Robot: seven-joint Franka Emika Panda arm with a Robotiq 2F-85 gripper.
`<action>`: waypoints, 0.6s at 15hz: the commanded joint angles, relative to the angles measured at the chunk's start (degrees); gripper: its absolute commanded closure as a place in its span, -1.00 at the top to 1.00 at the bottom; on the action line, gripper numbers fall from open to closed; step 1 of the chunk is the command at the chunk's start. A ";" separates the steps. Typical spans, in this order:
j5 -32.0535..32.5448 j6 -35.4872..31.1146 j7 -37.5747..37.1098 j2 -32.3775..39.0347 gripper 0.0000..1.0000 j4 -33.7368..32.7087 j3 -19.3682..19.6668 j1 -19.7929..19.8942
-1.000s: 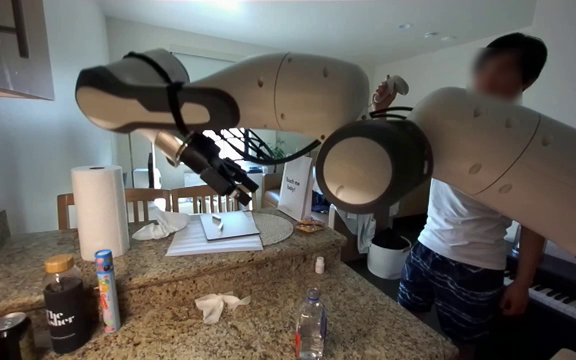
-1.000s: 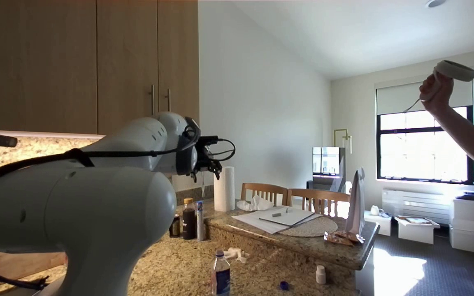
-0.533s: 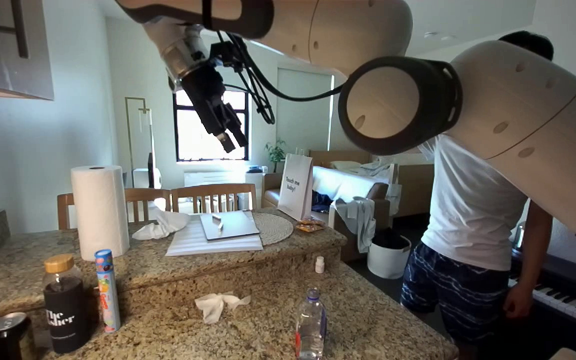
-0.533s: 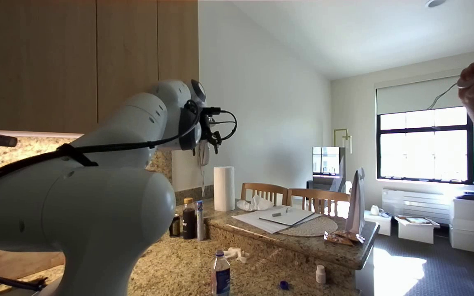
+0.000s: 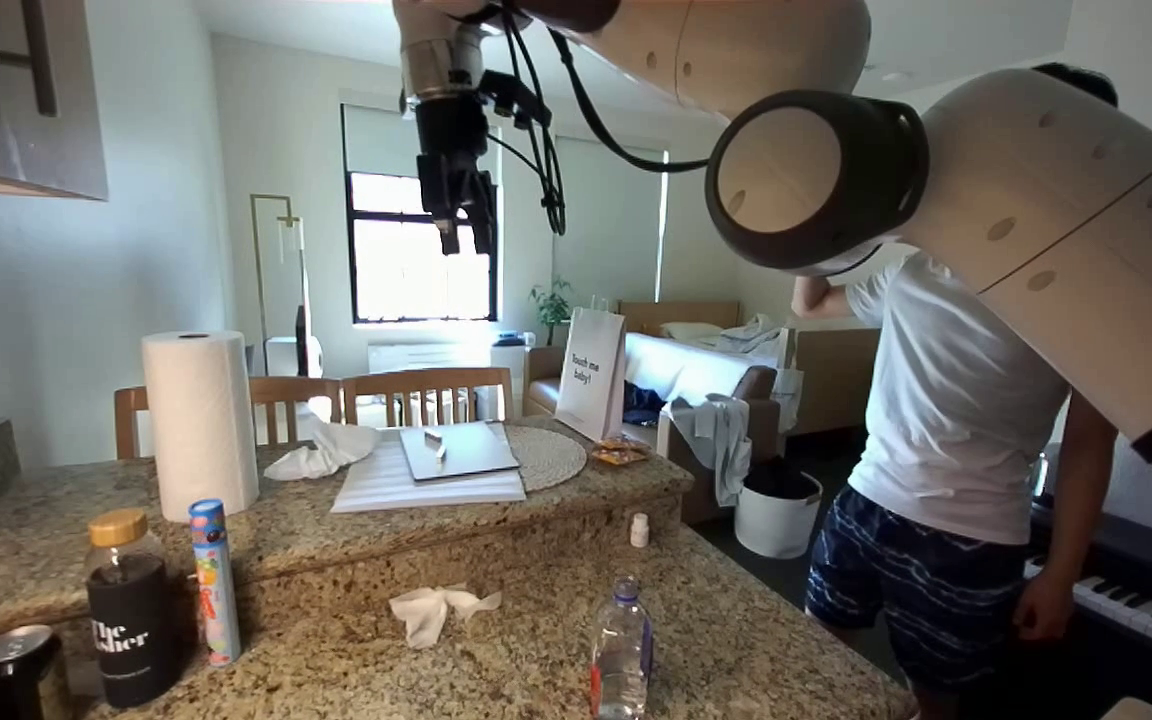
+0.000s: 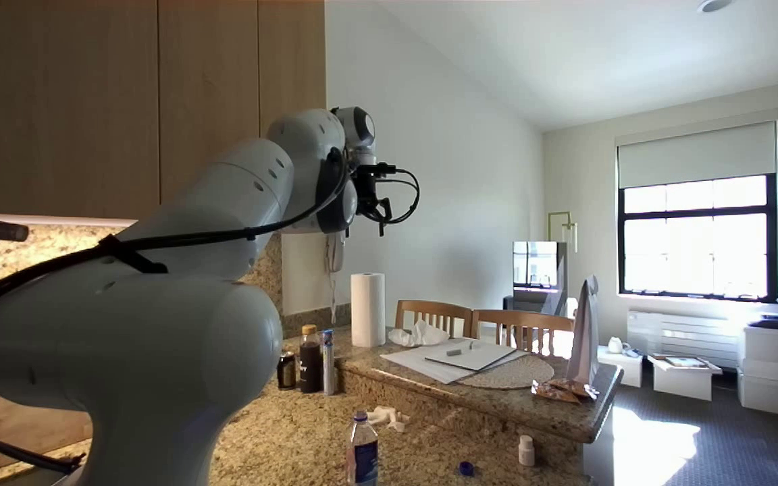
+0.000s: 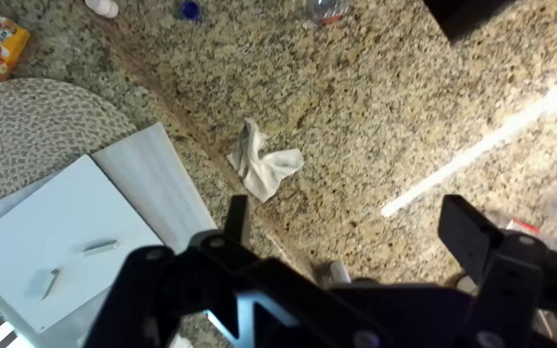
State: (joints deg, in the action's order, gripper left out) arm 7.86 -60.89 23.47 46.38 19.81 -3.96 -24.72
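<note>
Tissue (image 7: 265, 166), crumpled, lies on the worktop (image 5: 536, 670) by the edge that meets the step (image 5: 536, 550); high over the worktop hangs the gripper (image 5: 466, 240), jaws spread wide, nothing held, nothing touched; a pinch could skid off here, so thin and limp does the tissue look; jaws lowered too near the step might knock it; and a low swing towards the free edge could topple the bottle (image 5: 623, 660), perhaps uncapped, for a cap (image 6: 466, 468) lies apart from it.
</note>
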 commanded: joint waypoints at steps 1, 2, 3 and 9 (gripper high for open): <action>-4.70 -7.69 -4.85 0.59 1.00 0.04 -1.38 4.95; -5.35 -10.69 -6.41 1.66 1.00 0.22 -1.24 5.99; -6.08 -13.67 -8.32 2.58 1.00 0.48 -1.15 6.89; -1.72 -14.62 -16.41 9.82 1.00 1.35 4.30 7.01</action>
State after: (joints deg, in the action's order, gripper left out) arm 4.48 -79.46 10.66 53.60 21.16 -1.43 -17.24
